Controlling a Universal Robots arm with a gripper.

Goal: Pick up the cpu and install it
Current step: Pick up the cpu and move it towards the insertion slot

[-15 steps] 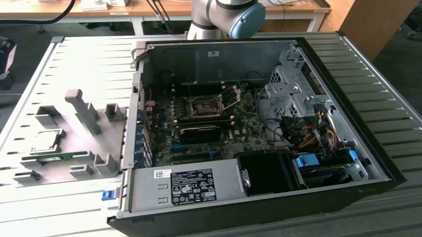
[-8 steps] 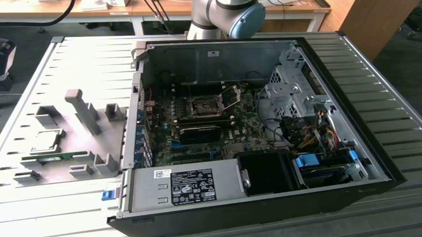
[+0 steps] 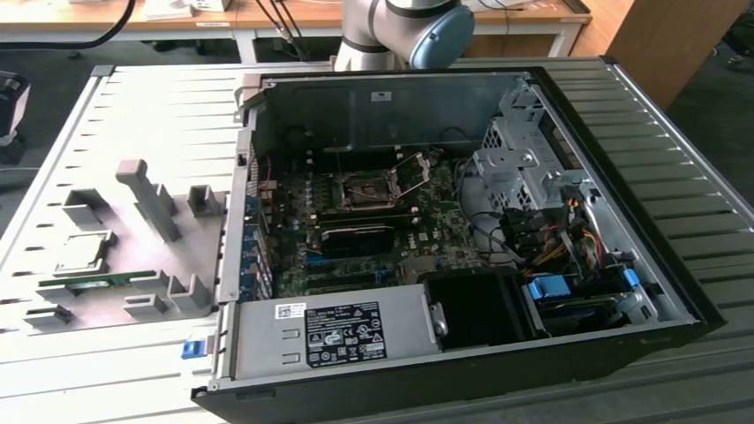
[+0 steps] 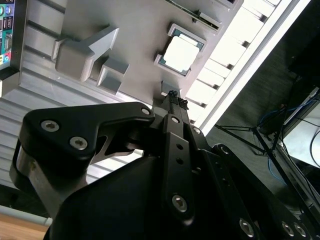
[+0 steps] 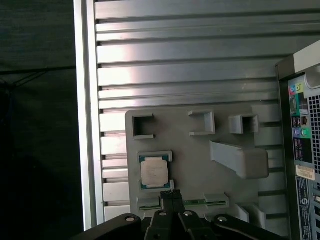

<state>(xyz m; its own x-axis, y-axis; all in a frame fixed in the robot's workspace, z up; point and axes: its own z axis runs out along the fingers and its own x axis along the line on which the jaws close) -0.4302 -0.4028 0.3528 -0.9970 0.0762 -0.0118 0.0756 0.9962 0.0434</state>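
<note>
The cpu (image 3: 83, 253) lies flat in its grey holder (image 3: 177, 256), at nine o'clock from the open computer case (image 3: 471, 380) in the exterior view. In the first wrist view the gripper (image 5: 172, 196), jaws together and empty, hangs with the cpu just beyond its tips, apparently apart

Seen in the exterior view: black computer case (image 3: 471, 382), opened and laid flat on slatted metal table (image 3: 154, 97). Inside, green motherboard (image 3: 353, 265), socket (image 3: 363, 190) toward twelve o'clock, power supply (image 3: 335, 331) at six o'clock, drive cage (image 3: 524, 159) at two o'clock. Grey fixture plate (image 3: 194, 243) placed at nine o'clock of the case, green memory stick (image 3: 97, 282) held toward its seven o'clock corner.
</note>
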